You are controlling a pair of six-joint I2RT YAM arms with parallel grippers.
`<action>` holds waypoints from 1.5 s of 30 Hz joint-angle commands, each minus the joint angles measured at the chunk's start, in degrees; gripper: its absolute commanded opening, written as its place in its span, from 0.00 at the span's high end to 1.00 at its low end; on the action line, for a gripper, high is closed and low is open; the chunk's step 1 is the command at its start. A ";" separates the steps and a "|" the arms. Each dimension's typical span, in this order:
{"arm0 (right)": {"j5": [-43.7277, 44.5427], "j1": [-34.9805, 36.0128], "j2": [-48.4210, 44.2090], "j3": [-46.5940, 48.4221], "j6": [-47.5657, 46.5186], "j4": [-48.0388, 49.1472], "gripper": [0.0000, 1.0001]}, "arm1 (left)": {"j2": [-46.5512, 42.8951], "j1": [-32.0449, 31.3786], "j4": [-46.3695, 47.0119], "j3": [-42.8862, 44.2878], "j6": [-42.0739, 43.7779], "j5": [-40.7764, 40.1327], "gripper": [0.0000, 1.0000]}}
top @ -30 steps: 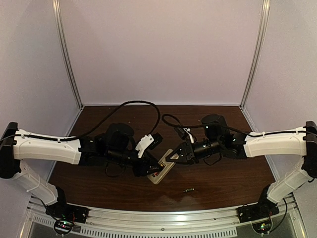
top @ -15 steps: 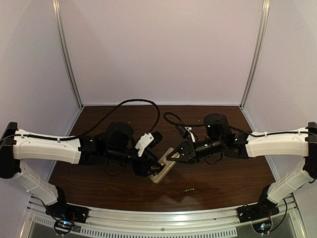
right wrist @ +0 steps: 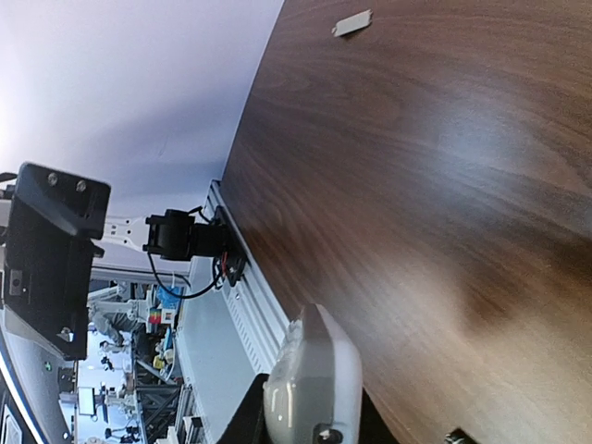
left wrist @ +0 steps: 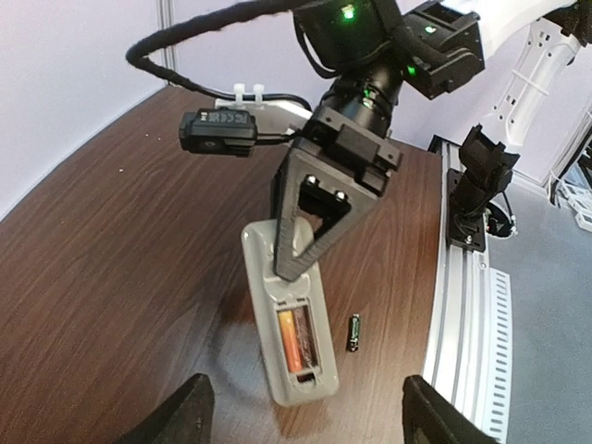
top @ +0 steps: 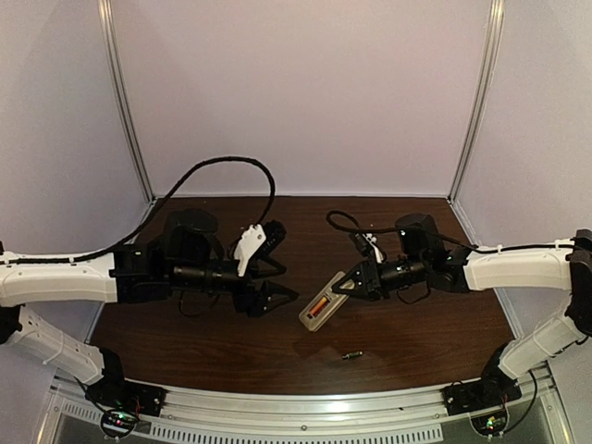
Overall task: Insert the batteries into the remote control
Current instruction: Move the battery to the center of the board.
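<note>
From above, the left hand hangs over the desk left of centre. Its fingers are spread, with nothing between them. It is near the remote but not touching it. The right hand is clamped on the remote's far end. The remote slants from there toward the near left, back side up, with the battery bay uncovered. The orange battery lies in that bay. The dark battery lies alone on the desk, nearer the front edge and a little right of the remote.

In the left wrist view, the left hand's two fingers stand wide apart at the bottom corners, with only desk and remote in the gap. The right hand's black fingers pinch the remote's far end. The remote's near end seems raised, throwing a shadow on the wood. The orange battery fills the left slot of the bay. What is in the slot beside it is hard to make out. The dark battery lies just right of the remote, roughly parallel to it.

In the right wrist view, the remote's pale rounded body sits tight between the right hand's fingers. Beyond it is bare wood, and a small pale flat piece lies far off on the desk.
</note>
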 commanded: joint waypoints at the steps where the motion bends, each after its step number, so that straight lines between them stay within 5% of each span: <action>1: -0.43 -6.10 -3.59 -2.73 -5.79 -2.57 1.00 | 2.80 0.13 -3.82 2.12 7.32 1.81 0.34; 6: -1.18 -14.12 -7.16 -4.55 -9.54 -7.79 1.00 | 11.10 -4.32 -8.85 7.12 14.00 0.77 0.47; 20: -0.94 -28.68 -12.94 -10.58 -9.12 -11.51 1.00 | 42.75 -10.76 -21.24 33.70 16.74 0.37 0.60; 32: -0.45 -34.28 -15.08 -9.87 -10.39 -13.92 1.00 | 54.85 -11.45 -27.17 46.34 15.75 -1.32 0.62; 45: -0.98 -35.30 -15.51 -9.82 -10.40 -14.02 1.00 | 59.17 -12.68 -31.47 49.19 16.98 0.68 0.66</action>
